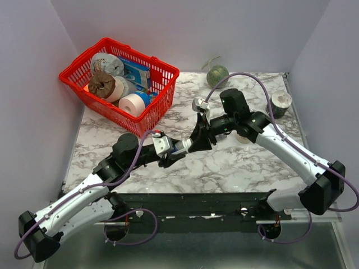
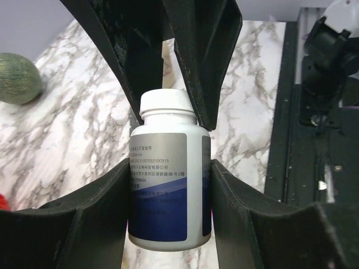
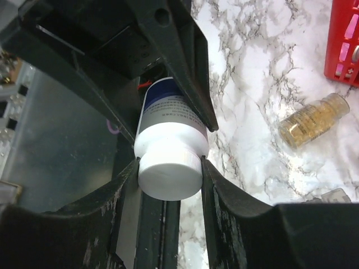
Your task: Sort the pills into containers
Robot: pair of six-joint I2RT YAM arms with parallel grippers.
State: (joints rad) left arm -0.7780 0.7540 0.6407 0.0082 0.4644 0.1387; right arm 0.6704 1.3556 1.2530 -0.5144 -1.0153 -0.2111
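Over marble table (image 3: 252,56): left gripper (image 2: 168,168) clamps bottle (image 2: 162,196), right gripper (image 3: 169,165) pinches its cap (image 3: 170,179); vial (image 3: 325,112), apparently of pills (image 3: 305,124), lies nearby.

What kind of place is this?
Probably a robot test booth: a left arm and right arm bolted at a marble-look table, plain walls close around, and a red basket of props.

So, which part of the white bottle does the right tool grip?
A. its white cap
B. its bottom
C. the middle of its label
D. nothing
A: in the right wrist view the right tool presses on both sides of the white cap, while the left tool holds the bottle by its labelled body.
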